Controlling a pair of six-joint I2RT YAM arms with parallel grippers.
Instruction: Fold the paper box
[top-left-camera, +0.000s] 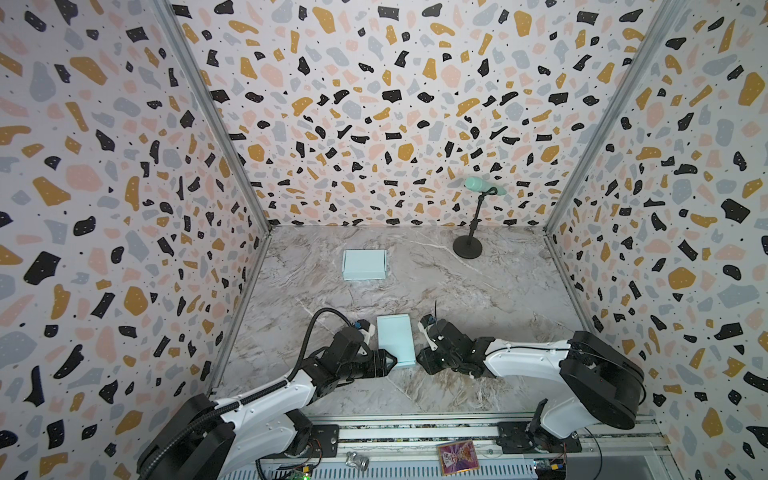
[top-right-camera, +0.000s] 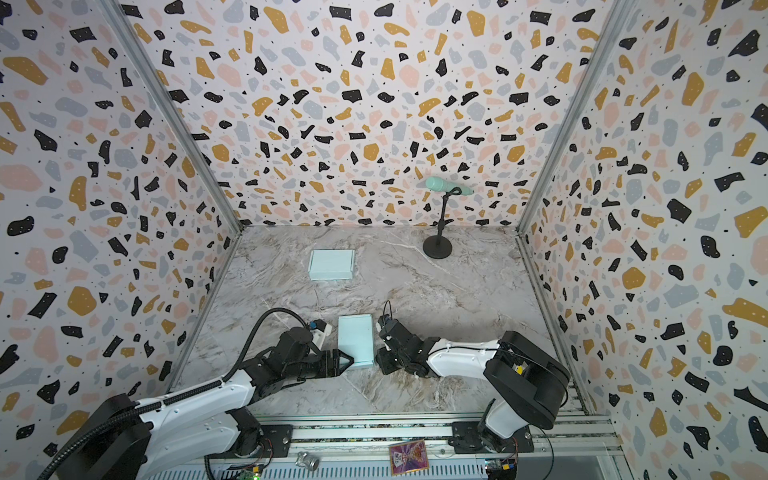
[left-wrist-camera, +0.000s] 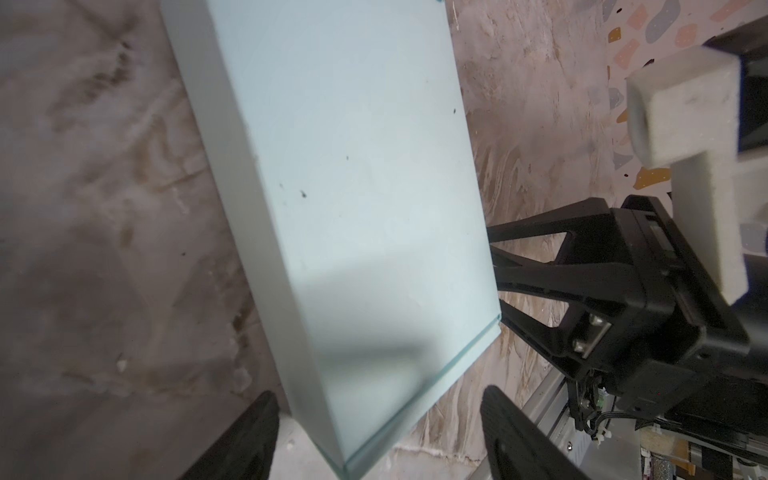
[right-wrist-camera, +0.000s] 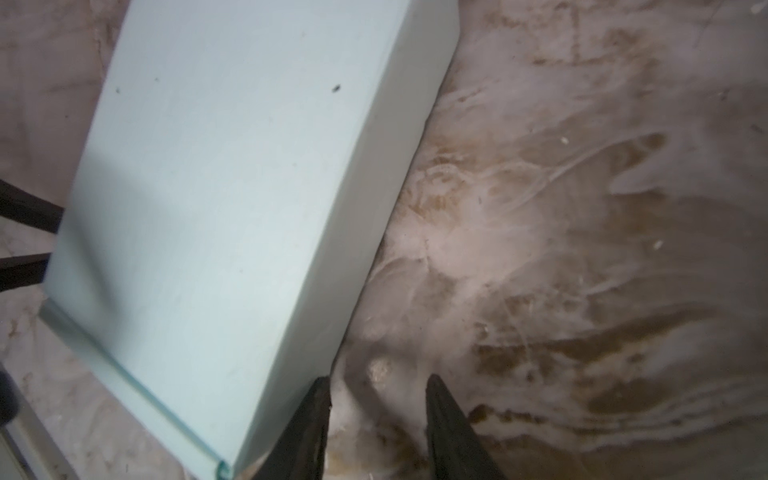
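Observation:
The paper box (top-left-camera: 395, 340) (top-right-camera: 355, 340) is light blue, closed, and lies flat on the marble table between my two arms. My left gripper (top-left-camera: 389, 360) (top-right-camera: 345, 361) is at its near left corner. In the left wrist view that gripper (left-wrist-camera: 378, 419) is open, its black fingers straddling the box (left-wrist-camera: 353, 187) corner with gaps on both sides. My right gripper (top-left-camera: 422, 362) (top-right-camera: 381, 360) is beside the near right edge. In the right wrist view it (right-wrist-camera: 377, 390) stands open over bare marble, one finger against the box (right-wrist-camera: 232, 208) side wall.
A second light blue folded box (top-left-camera: 364, 264) (top-right-camera: 331, 264) lies at the back left. A microphone stand (top-left-camera: 468, 248) (top-right-camera: 437, 249) stands at the back right. Patterned walls close three sides. A card (top-left-camera: 457, 456) and a metal part (top-left-camera: 357, 460) sit on the front rail.

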